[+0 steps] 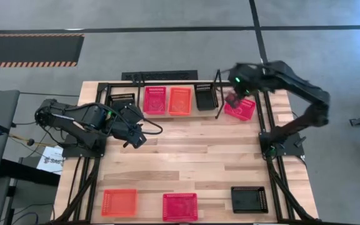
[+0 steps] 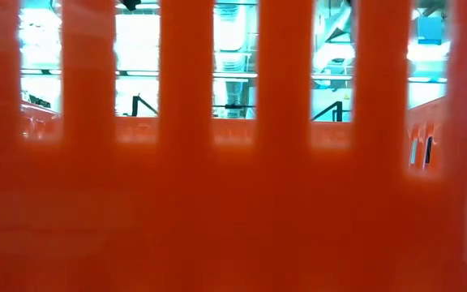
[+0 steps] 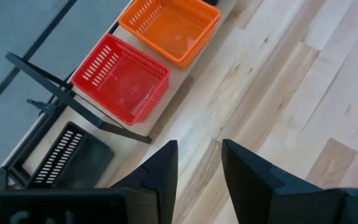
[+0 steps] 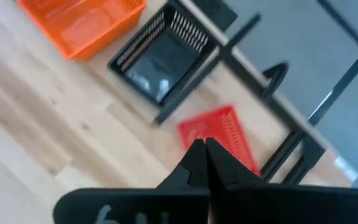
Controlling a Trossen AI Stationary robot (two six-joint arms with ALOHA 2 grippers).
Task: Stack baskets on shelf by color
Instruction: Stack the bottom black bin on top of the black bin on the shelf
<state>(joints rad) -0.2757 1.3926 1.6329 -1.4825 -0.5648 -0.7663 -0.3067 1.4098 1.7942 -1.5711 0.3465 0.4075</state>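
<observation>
The shelf stands along the table's far edge. On it sit, left to right, a black basket, a red basket, an orange basket and a second black basket. Just past the shelf's right end my right gripper is shut on nothing, above another red basket. My left gripper hangs open over the bare wood in front of the shelf's left part, with nothing between its fingers. Its wrist view shows the red, orange and black baskets. My right gripper is well above the red basket, not touching it. The fingers slant down from above. The basket lies on the table below them, its slotted wall facing the wrist camera.
Near the table's front edge lie an orange basket, a red one and a black one. An orange basket wall fills the low view. Black upright rods mark the shelf's right end. Bare wood lies mid-table.
</observation>
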